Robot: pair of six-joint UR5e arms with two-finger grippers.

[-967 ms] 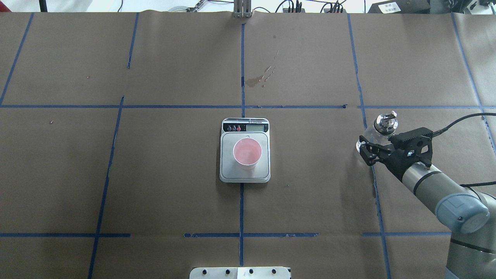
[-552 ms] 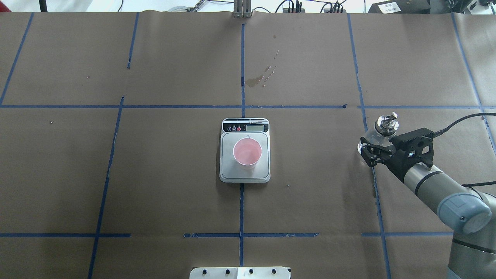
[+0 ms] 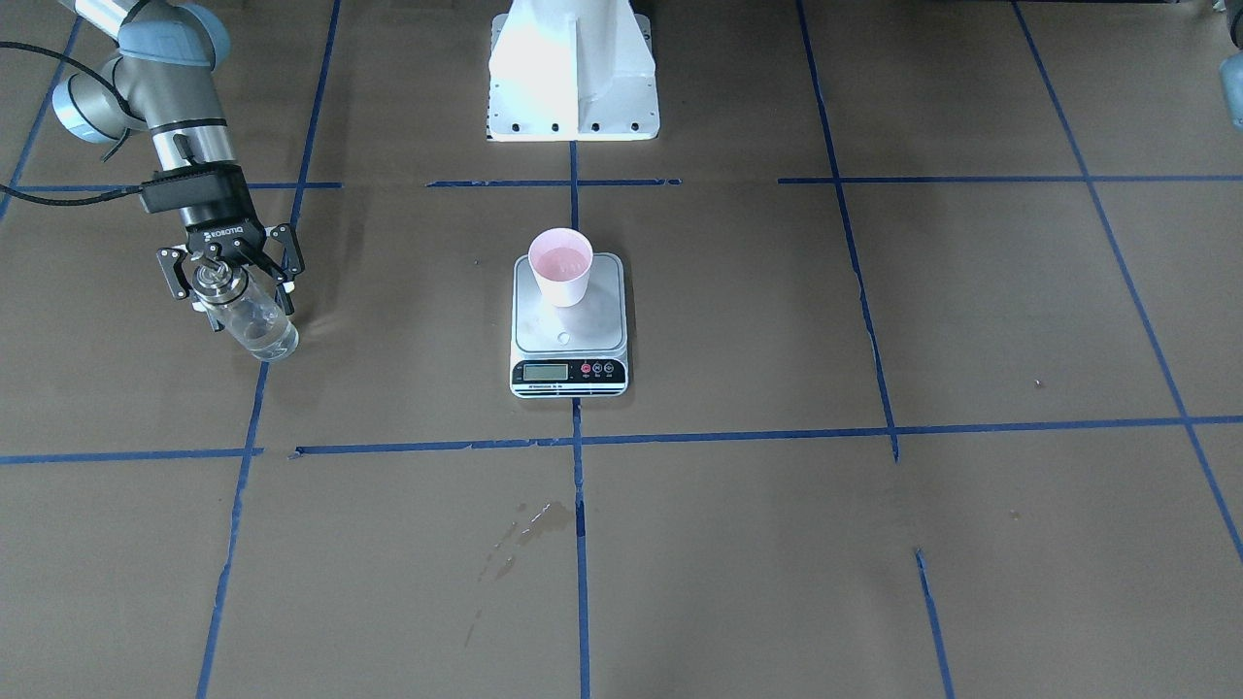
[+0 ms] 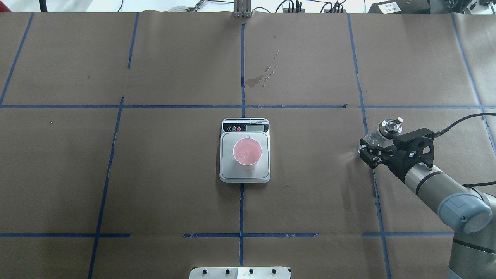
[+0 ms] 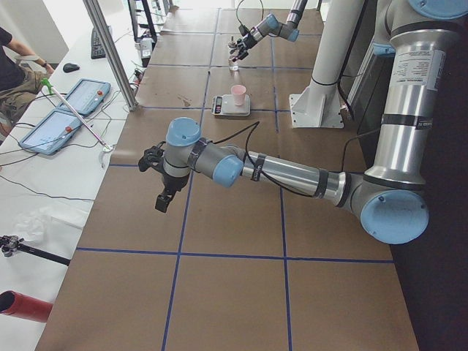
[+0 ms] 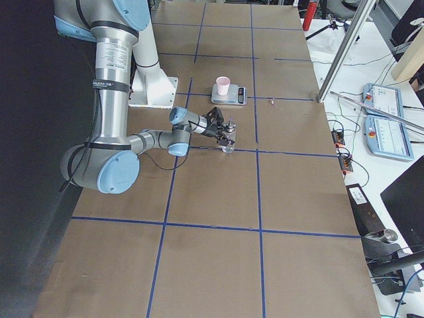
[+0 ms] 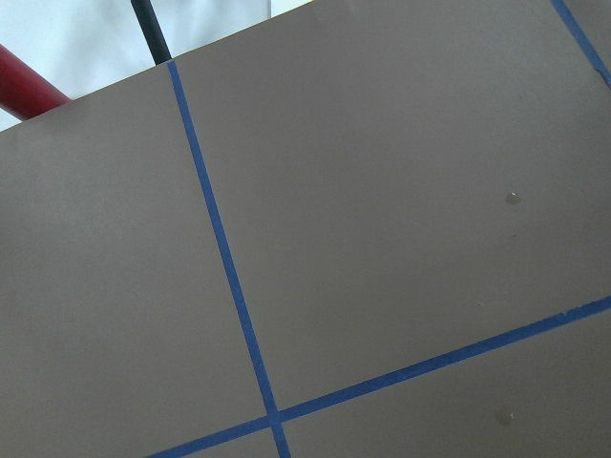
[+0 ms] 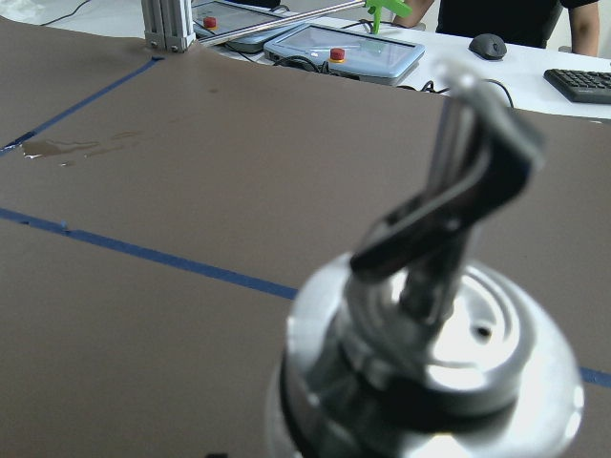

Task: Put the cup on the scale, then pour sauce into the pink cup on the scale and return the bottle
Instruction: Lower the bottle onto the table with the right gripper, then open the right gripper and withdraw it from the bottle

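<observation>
The pink cup (image 4: 247,152) stands upright on the white scale (image 4: 232,172) at the table's middle, with liquid in it; it also shows in the front view (image 3: 560,264). The clear glass bottle (image 4: 389,127) with its silver spout cap is at the table's right side, roughly upright, base at or close to the table. My right gripper (image 4: 367,150) is opening around the bottle's body (image 3: 257,328). The cap fills the right wrist view (image 8: 430,353). My left gripper (image 5: 162,199) shows only in the left side view, far from the scale; it is open.
A dried spill stain (image 4: 254,81) lies beyond the scale. Blue tape lines cross the brown paper table. The robot's white base (image 3: 573,78) is behind the scale. Operators' tablets (image 5: 69,110) lie on a side bench.
My right gripper and the bottle have shifted slightly right and toward the robot together. The cup and scale have not moved.
</observation>
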